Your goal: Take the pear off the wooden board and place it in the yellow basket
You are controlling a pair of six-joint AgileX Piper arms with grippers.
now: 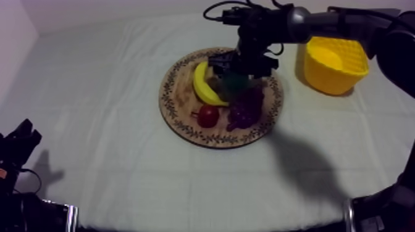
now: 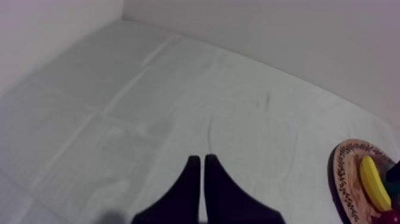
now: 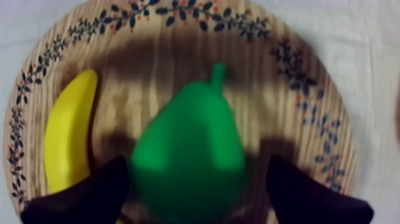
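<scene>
Matt, faintly creased grey-white tabletop cloth (image 1: 123,160). The round wooden board (image 3: 178,71) shows bare, streaky grain inside a painted rim. The pear (image 3: 190,155) and banana (image 3: 68,137) look like smooth plastic with a dull sheen, and the yellow basket (image 1: 333,71) like ribbed plastic.

table (image 1: 123,154): grey-white cloth (image 2: 149,119), creased | walls (image 2: 268,30): plain, pale | light: soft, shadowed

From above, the right gripper (image 1: 239,69) is covering most of the pear (image 1: 233,82), leaving just 1 dark green patch showing. The wooden board (image 2: 344,176) and the red apple are running off the left wrist view's edge. In the right wrist view, the pear's base is getting cut off.
</scene>
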